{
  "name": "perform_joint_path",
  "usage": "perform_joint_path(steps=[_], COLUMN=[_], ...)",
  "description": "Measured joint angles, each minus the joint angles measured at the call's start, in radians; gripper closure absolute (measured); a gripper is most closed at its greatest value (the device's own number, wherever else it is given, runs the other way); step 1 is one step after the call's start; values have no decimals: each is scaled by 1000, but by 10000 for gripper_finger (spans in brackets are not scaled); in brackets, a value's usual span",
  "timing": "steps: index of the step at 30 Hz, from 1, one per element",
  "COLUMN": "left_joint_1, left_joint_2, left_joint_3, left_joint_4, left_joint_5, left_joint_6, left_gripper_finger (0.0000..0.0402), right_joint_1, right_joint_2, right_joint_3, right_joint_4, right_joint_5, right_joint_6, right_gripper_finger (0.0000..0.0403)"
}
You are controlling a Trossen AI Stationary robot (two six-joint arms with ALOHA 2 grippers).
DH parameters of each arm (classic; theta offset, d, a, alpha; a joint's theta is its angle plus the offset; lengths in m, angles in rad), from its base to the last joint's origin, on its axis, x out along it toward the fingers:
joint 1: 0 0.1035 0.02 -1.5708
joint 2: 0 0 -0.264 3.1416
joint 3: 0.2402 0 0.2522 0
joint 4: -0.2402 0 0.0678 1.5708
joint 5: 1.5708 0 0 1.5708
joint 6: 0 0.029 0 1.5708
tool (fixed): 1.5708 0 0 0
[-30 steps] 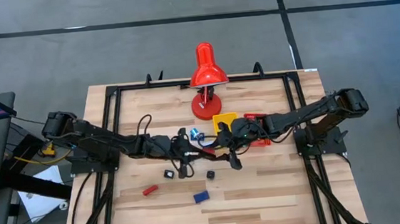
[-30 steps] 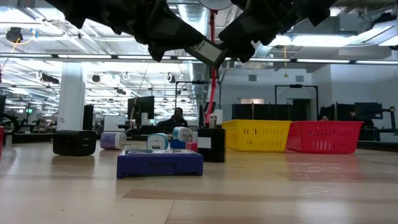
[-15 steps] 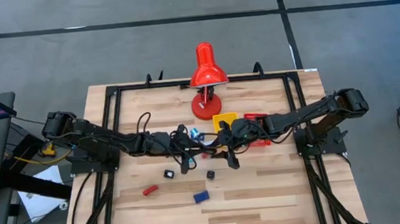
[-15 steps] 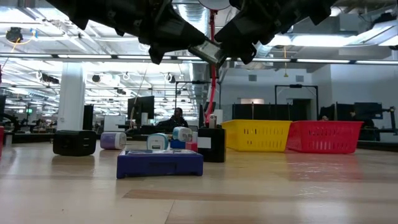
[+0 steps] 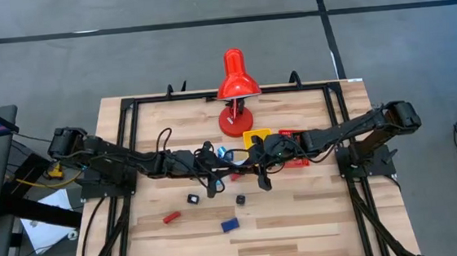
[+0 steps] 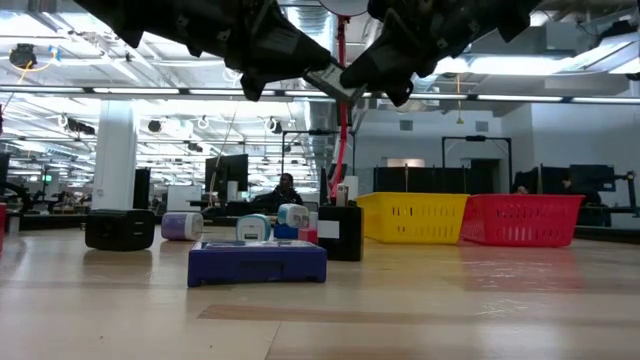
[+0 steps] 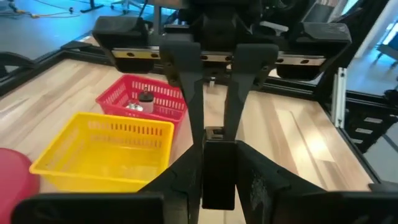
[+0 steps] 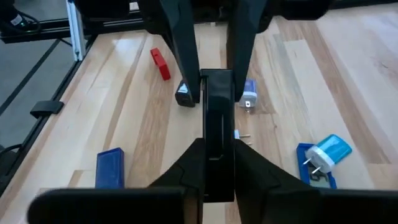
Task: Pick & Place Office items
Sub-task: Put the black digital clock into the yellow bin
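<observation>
**Two grippers on one black block above the bench: risk of a drop at the exchange**

The left gripper and the right gripper meet nose to nose above the middle of the bench. Between them sits a flat black block, held in the air. In both wrist views the jaws of each gripper are pressed against the sides of this same block, so both appear clamped on it at once.

The main danger, as a judgement, is the release. If one gripper opens before the other has a firm hold, the block can fall on the bench among the loose pieces. If both pull while both are clamped, the block can twist or slip out. The arms are also very close, and cables hang around them, so a small wrong move may bring the fingers into contact.

Other items lie on the bench: a red block, a blue block and small black cubes. The yellow tray and the red tray stand near the red lamp.

In the high view the arms hide the block completely. The low view shows the dark undersides of the grippers and the block between their tips. At least two small things lie in the red tray, but what they are cannot be told.
</observation>
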Motion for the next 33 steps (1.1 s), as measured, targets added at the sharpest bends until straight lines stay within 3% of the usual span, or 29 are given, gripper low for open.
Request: perform_joint_path(steps=[5,10,16,26,33], left_joint_1=[1,2,2,1,1], left_joint_2=[0,-32,-170,-356,-392], left_joint_3=[0,-39,-184,-349,-386], left_joint_4=[-22,-20,43,143,137], left_joint_5=[6,-1,3,-1,3], left_joint_6=[43,103,120,118,117], left_gripper_finger=[288,221,167,144,148], right_joint_1=[2,-32,-158,-368,-406], right_joint_2=[0,-26,-62,110,204], right_joint_3=[0,0,-1,-2,0], right_joint_4=[-28,-124,-302,-385,-371], right_joint_5=[-11,-30,-27,-25,-27], right_joint_6=[24,12,-76,-288,-318], right_gripper_finger=[357,357,357,357,356])
